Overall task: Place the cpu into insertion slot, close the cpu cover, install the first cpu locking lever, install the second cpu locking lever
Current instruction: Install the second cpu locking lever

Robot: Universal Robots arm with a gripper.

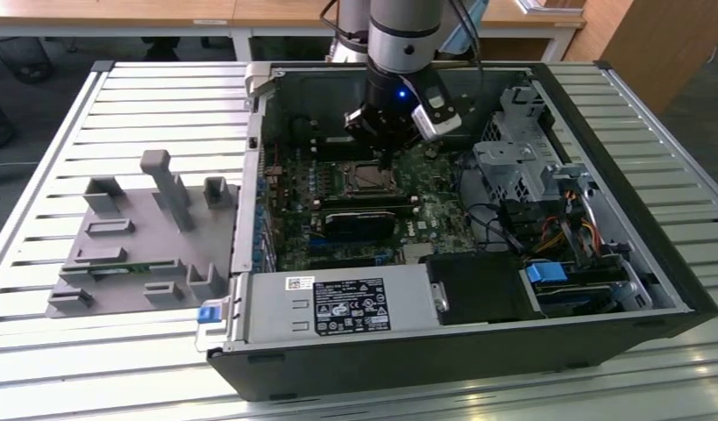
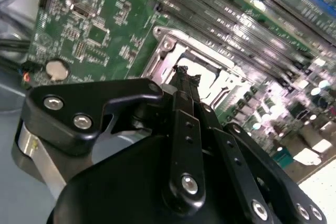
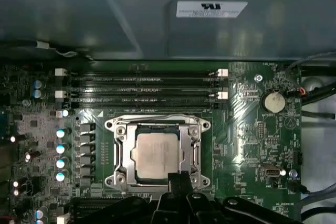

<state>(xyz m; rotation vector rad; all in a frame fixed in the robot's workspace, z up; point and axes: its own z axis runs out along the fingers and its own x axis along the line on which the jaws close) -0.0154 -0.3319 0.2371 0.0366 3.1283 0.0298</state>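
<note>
Silvery cpu [image 3: 156, 154] seated under cpu cover [image 3: 157, 127], end effector [image 3: 178, 178] fingers seemingly together at its edge.

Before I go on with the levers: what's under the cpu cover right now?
The cpu sits under the cpu cover, its silvery top showing through the middle opening. The insertion slot beneath is hidden, and the gripper covers the frame's near edge.

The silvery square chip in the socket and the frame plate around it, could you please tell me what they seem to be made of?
The silvery-grey square cpu looks like brushed or matte metal on top: pale, dull and evenly lit. The thin silvery cpu cover frame around it seems to be bare stamped steel, shinier, with bright glints along its edges.
</note>
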